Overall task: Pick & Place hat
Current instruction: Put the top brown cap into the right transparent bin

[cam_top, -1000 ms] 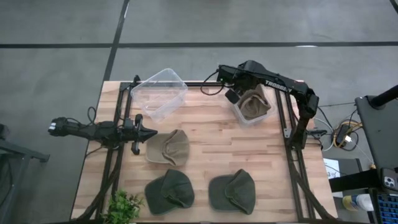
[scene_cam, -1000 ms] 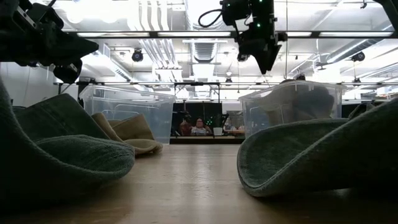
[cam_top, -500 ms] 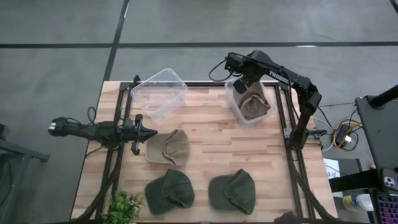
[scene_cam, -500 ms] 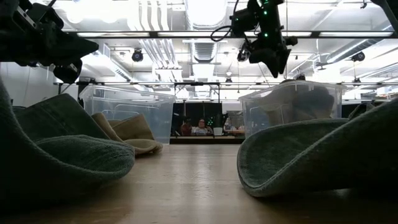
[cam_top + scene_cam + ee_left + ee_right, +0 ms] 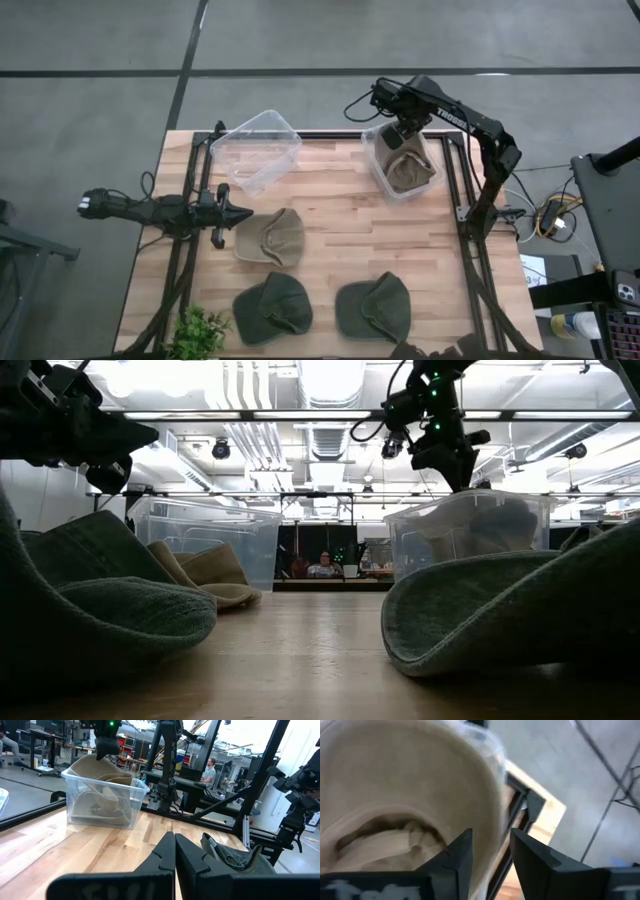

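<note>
Placing the tan hat [image 5: 405,168] into the right-hand clear bin [image 5: 382,183] is the step we judge to be in hand. We see our right hand [image 5: 404,131] hovering over the far rim of that bin, its fingers [image 5: 457,852] parted with a gap between them and gripping nothing; the hat lies inside the bin, part of it rising above the rim. Our left hand [image 5: 238,214] waits at the counter's [image 5: 340,235] left edge, clenched on nothing, just beside another tan hat [image 5: 270,237].

To finish this step well, we advise the following:

- Lift the right hand straight up before swinging away, so the fingers cannot snag the fabric.
- Confirm that the hat sits within the bin walls (its brim still sticks up above the rim, and part of it is hidden by the arm in the overhead view).
- Keep the wrist clear of the bin rim, since the light plastic could tip.

Two green hats [image 5: 272,307] remain near the front edge, and a second bin [image 5: 256,150] stands empty at the far left.
</note>
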### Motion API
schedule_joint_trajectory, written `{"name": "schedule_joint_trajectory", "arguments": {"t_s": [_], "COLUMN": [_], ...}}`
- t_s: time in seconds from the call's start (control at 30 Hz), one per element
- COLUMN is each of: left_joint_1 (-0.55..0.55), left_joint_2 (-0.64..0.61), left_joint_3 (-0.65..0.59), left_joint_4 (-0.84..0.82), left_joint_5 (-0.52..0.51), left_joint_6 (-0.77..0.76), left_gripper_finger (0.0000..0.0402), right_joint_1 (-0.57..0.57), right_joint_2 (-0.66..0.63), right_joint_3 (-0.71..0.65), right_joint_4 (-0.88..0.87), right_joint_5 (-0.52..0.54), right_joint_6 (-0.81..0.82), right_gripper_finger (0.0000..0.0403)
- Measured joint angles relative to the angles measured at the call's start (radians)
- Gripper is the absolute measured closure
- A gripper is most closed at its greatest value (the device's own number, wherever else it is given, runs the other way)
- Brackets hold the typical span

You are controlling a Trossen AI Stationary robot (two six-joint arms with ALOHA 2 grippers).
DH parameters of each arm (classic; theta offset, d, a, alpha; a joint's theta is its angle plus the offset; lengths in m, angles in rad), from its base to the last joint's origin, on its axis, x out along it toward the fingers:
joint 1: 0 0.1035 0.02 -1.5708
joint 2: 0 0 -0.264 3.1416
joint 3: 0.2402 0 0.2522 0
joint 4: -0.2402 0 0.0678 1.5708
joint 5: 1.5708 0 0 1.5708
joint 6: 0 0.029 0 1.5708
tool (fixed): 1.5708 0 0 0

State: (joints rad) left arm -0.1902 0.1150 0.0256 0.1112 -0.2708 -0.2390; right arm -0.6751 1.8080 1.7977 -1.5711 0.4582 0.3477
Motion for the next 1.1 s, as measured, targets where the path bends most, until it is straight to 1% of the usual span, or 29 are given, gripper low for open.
{"name": "schedule_joint_trajectory", "arguments": {"t_s": [0.1,0.3,0.33,0.57,0.83,1.1], "left_joint_1": [0.0,0.0,0.0,0.0,0.0,0.0], "left_joint_2": [0.0,0.0,0.0,0.0,0.0,0.0], "left_joint_3": [0.0,0.0,0.0,0.0,0.0,0.0], "left_joint_4": [0.0,0.0,0.0,0.0,0.0,0.0], "left_joint_5": [0.0,0.0,0.0,0.0,0.0,0.0], "left_joint_6": [0.0,0.0,0.0,0.0,0.0,0.0], "left_gripper_finger": [0.0399,0.0399,0.0399,0.0399,0.0399,0.0399], "right_joint_1": [-0.003,-0.005,-0.004,-0.012,-0.032,-0.038], "right_joint_2": [0.0,0.0,0.0,0.0,0.001,0.009], "right_joint_3": [-0.018,-0.024,-0.024,-0.024,-0.024,-0.045], "right_joint_4": [0.003,0.007,0.007,0.012,0.087,0.122], "right_joint_5": [-0.019,-0.026,-0.027,-0.066,-0.252,-0.259], "right_joint_6": [-0.018,-0.068,-0.078,-0.123,-0.134,-0.129], "right_gripper_finger": [0.0302,0.0381,0.0385,0.0389,0.039,0.039]}}
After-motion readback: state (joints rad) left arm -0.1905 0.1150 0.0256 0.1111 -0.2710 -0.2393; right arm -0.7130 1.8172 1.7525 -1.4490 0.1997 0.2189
